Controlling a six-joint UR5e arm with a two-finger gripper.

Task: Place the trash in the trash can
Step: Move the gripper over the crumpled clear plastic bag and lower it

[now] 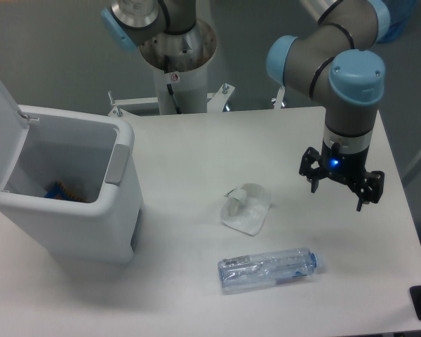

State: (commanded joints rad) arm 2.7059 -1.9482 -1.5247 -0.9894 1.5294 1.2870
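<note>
On the table: a white tabletop [196, 161] carried everything, matte and evenly lit, with soft shadows under each object.
Landmark: the trash can [91, 232] stood at the table's left side, a large white bin with a rounded rim and a grey tab [116, 165] on the wall facing the table's middle.
Lid: the white lid [0, 105] was swung up and back on the bin's far left, leaving the mouth uncovered.
Inside the bin: something blue and orange [62, 191] lay at the bottom; what it was could not be told.
Wrapper: the crumpled white wrapper [247, 208] lay on the table to the right of the trash can, well apart from it.
Bottle: the clear bluish bottle [266, 269] lay on its side, right of the trash can and nearer the front edge than the wrapper, cap end pointing away from the bin.
Gripper: the gripper [340, 193] hung far right of the trash can, above the table, fingers spread and holding nothing; a blue light showed on its body.
Room: a grey wall ran behind the table, with the arm's white pedestal [179, 70] beyond the bin's far right corner.
</note>
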